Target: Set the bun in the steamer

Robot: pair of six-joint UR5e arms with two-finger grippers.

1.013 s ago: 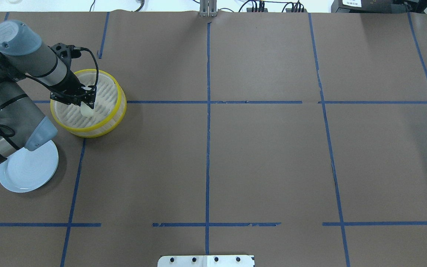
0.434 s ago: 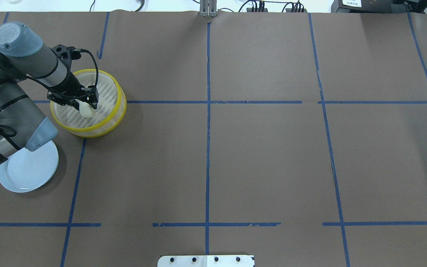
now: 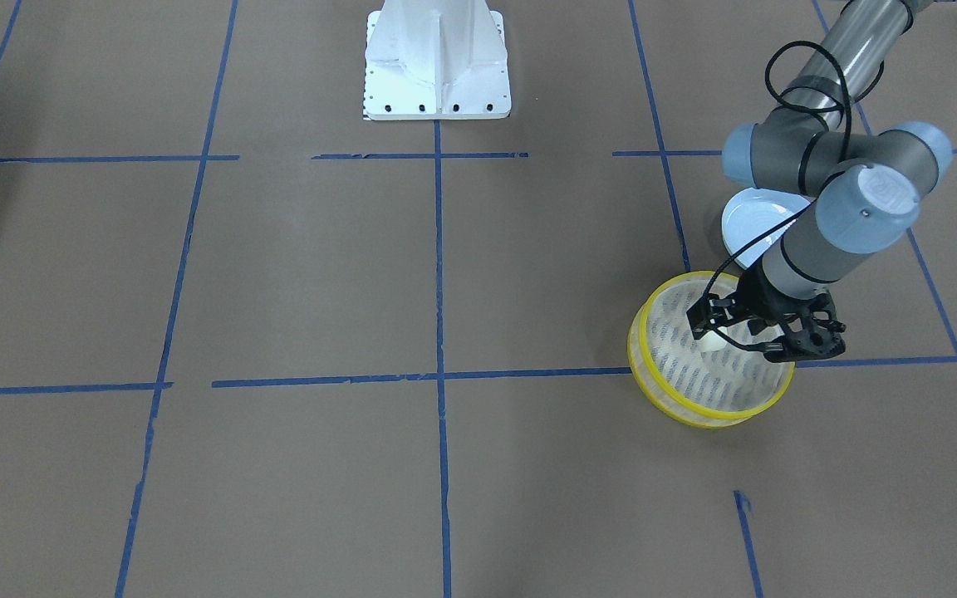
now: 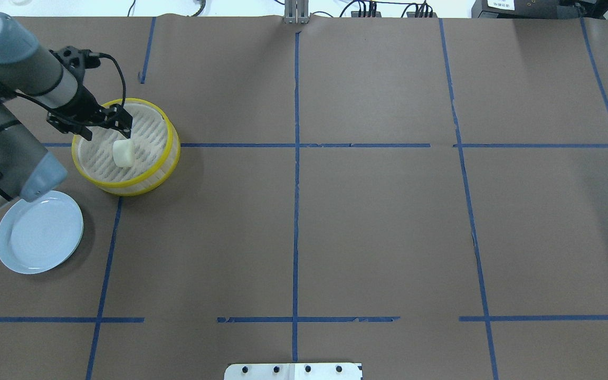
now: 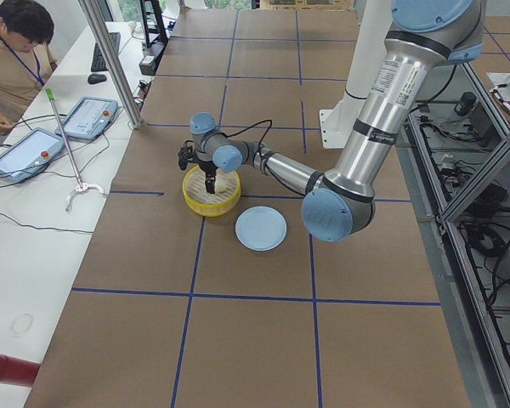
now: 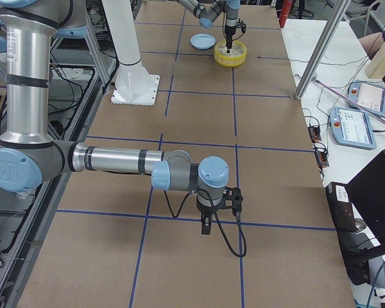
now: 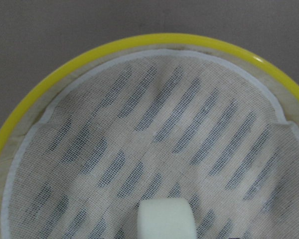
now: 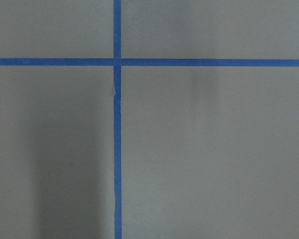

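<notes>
Right end effector (image 6: 206,226): could not tell its grip, over table | left end effector (image 4: 107,130): fingers spread, empty, over steamer (image 4: 124,191) | bun (image 4: 123,153): cream, blocky, lay on slotted base, cropped in wrist view.

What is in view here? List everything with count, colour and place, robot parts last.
bun: one, cream-white, lying on the steamer's slotted base, free of the gripper
steamer: one, yellow rims, whitish sides, table's left side
plate: one, pale blue, beside the steamer, nearer the robot
table: one, covered in brown paper
blue tape: many lines, forming a grid on the paper
mount plate: one, white, centre of the robot's edge
left gripper: one, black, open, above the steamer, apart from the bun
right gripper: one, black, over the table near a tape line; open or shut cannot be told
</notes>
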